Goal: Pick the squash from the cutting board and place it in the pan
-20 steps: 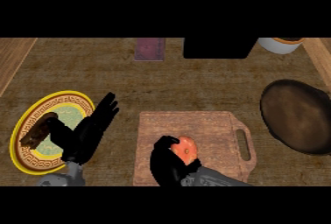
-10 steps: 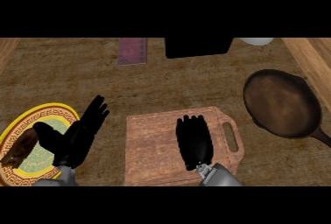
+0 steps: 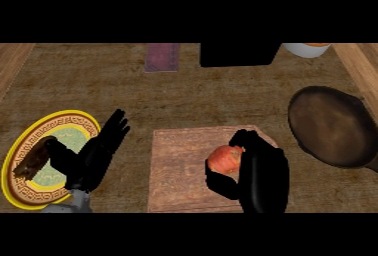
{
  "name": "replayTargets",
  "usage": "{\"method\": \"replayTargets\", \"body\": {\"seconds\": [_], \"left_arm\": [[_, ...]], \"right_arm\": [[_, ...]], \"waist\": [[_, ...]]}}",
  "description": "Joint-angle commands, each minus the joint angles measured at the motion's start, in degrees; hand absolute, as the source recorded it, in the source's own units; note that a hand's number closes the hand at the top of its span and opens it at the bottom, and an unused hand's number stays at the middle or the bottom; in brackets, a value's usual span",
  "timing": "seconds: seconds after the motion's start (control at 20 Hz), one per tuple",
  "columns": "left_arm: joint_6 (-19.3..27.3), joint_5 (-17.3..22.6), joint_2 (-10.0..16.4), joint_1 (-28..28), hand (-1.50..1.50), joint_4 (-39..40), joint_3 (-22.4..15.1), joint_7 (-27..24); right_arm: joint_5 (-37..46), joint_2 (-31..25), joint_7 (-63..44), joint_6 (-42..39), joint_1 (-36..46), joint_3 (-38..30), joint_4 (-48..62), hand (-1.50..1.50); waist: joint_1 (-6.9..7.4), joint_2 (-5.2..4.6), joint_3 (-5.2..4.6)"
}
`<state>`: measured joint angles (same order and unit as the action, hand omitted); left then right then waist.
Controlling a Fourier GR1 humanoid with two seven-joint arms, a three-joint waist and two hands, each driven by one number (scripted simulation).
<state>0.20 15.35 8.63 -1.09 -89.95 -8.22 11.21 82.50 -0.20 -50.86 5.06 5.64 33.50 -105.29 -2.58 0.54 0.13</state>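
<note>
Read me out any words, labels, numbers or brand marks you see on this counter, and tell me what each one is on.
None: no text can be read anywhere in the head view.
plate: an ornamental band round the rim, a pattern and not letters.
mauve flat item at the far edge: too blurred to show any lettering.
cutting board, pan, squash: no marks visible.
</note>
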Motion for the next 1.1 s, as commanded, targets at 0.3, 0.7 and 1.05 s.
{"method": "replayTargets", "body": {"seconds": [0.3, 0.7, 1.05], "left_arm": [[-0.7, -0.8, -0.1, -4.3, 0.00, 1.3, 0.2, 2.6], [-0.4, -3.2, -3.8, -3.9, 0.00, 3.0, -1.7, -0.9], [-2.7, -0.8, -1.1, 0.2, 0.00, -1.7, 0.1, 1.7]], "right_arm": [[-13.4, -4.0, 6.9, 20.9, -12.9, -8.3, -8.4, 1.50], [-21.0, -12.5, 16.2, 21.2, -4.4, -25.0, 6.3, 1.50], [-26.4, -16.1, 25.3, 34.7, 3.4, -37.1, 25.4, 1.50]], "waist": [[2.24, -0.57, -0.06], [2.57, -0.63, -0.11], [3.32, -0.68, -0.04]]}}
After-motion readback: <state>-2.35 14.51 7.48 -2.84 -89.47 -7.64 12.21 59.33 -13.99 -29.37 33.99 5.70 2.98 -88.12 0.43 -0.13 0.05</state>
